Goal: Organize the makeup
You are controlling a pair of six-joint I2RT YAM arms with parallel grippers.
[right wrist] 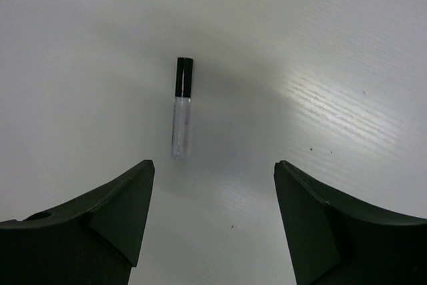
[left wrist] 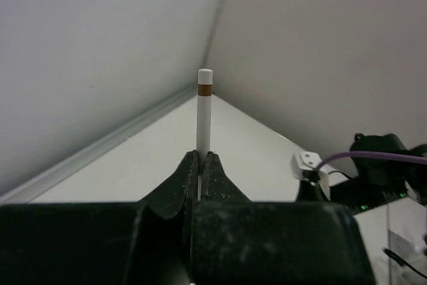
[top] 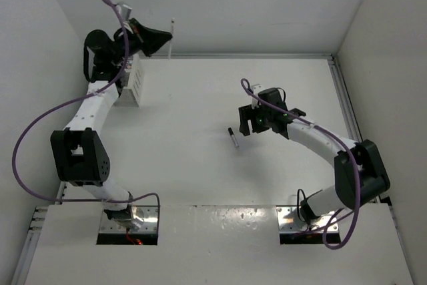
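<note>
Right gripper (right wrist: 213, 171): jaws spread wide, nothing between them, hovering over the table (right wrist: 347, 65). A short black-capped tube (right wrist: 181, 108) with a clear body lies flat on the table just ahead of the fingertips, a little left of the midline between them. Its long axis runs straight away from the claw, black cap at the far end, so the jaws would close across its width; judged well lined up for a descent, perhaps with a small shift left. In the top view the tube sits just beside this claw, near the table's middle. Left gripper (left wrist: 200, 165): clamped shut on a white stick (left wrist: 205, 111) with a brown band, held upright, high up, to the right of the white slatted box (top: 133, 78) in the far-left corner, well apart from the tube. The right arm is nearer.
</note>
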